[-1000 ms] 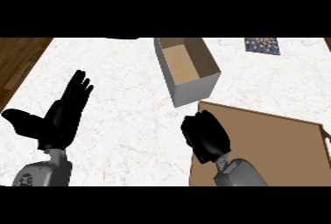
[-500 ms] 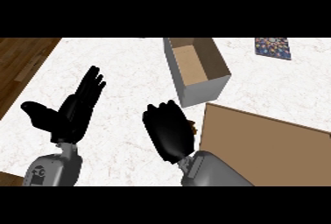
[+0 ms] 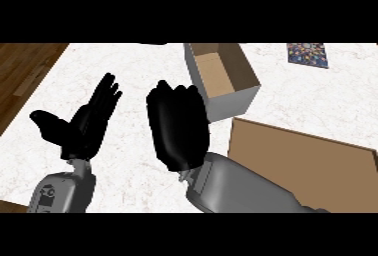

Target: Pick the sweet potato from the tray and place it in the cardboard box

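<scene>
Plainly, where the sweet potato is cannot be told: no part of it shows on the tray, in the box or on the counter, and the right hand may be covering it.

The cardboard box [image 3: 232, 102] stands open-topped on the white marbled counter [image 3: 140, 65], its brown inside bare as far as can be seen.

The right hand [image 3: 177, 125] is just left of the box's near corner, back turned to the view. Its fingers are curled over, away from the view, with only the knuckles showing at the top. Its knuckles reach about level with the box's middle. Nothing shows between them.

The grey right forearm [image 3: 236, 190] slants down from that hand, below the box.

The tray [image 3: 303, 165], a flat brown board, lies just below and to the right of the box, one corner close to the box's near wall.

The left hand [image 3: 85, 125] is farther left of the box, beyond the right hand. It is spread open, fingers up and thumb out to the side, apart from everything.

A small patterned square [image 3: 307, 54] lies on the counter to the right of the box.

Dark wooden floor [image 3: 26, 75] shows far to the box's left.
</scene>
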Tool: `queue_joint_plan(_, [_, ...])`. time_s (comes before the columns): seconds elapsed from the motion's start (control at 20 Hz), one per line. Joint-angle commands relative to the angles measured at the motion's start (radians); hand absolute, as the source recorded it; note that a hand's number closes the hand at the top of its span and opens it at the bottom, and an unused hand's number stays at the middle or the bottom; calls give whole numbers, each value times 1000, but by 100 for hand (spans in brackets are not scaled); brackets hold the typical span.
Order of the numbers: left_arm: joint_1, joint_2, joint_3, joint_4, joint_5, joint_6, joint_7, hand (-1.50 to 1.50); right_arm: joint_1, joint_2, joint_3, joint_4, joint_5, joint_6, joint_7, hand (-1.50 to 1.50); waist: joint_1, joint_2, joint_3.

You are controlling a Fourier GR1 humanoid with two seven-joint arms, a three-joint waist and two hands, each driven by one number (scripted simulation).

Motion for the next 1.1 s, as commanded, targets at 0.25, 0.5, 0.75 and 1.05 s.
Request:
queue_joint_plan(0.25, [-34, 3, 27, 13, 15, 9, 14, 0, -323, 0, -22, 227, -117, -109, 300, 150, -21, 6, -1])
queue_joint_plan(0.5, [0, -4, 22, 17, 14, 5, -8, 0, -414, 0, -19, 372, -190, -191, 317, 150, -38, 8, -1])
queue_joint_plan(0.75, [24, 24, 49, -8, 15, 5, -7, 0, -526, 0, -68, 595, -158, -188, 256, 150, -68, 8, 0])
queue_joint_plan(1.05, [10, 19, 50, 16, 15, 5, -13, 0, -588, 0, -53, 811, -221, -242, 140, 150, -77, 16, 1])
